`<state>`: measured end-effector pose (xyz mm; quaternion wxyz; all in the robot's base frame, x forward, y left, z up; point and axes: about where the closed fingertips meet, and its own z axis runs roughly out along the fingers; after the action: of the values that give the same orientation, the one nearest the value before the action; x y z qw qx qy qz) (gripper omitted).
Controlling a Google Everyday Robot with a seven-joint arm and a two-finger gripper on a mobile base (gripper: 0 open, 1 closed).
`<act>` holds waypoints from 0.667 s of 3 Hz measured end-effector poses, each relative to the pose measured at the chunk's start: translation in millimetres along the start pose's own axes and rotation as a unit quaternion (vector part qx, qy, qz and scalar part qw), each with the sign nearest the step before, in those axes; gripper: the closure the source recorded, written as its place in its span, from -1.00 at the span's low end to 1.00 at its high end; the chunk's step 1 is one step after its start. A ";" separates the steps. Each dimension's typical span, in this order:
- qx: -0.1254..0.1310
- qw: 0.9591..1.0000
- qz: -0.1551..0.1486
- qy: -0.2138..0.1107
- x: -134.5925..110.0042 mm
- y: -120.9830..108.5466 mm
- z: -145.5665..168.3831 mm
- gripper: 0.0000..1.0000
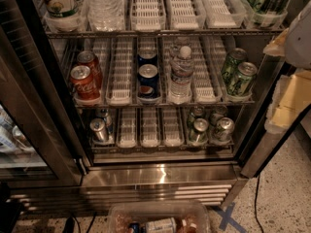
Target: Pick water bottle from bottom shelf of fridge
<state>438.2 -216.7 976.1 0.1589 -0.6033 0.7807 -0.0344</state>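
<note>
The fridge (160, 176) stands open in front of me, its dark-framed glass door (29, 130) swung out to the right. The water bottle (181, 74), small, clear and ribbed with a white cap, stands upright at the front of a lane on the middle shelf (121, 102). A blue Pepsi can (148, 81) is in the lane to its left and two green cans (239, 73) are to its right. My gripper shows at the right edge.
Two red cola cans (85, 79) sit at the shelf's left end. The rack below (160, 147) holds silver and green cans. The rack above carries a big clear bottle (104, 6). A clear plastic bin (160, 217) with cans lies on the floor before the grille.
</note>
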 end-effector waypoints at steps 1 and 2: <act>0.000 1.000 0.000 0.000 0.0 0.1 0.1 -1.00; 0.000 0.999 0.013 -0.030 -3.4 11.8 18.6 -1.00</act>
<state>433.3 -207.7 956.3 0.1828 -0.5938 0.7835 -0.0140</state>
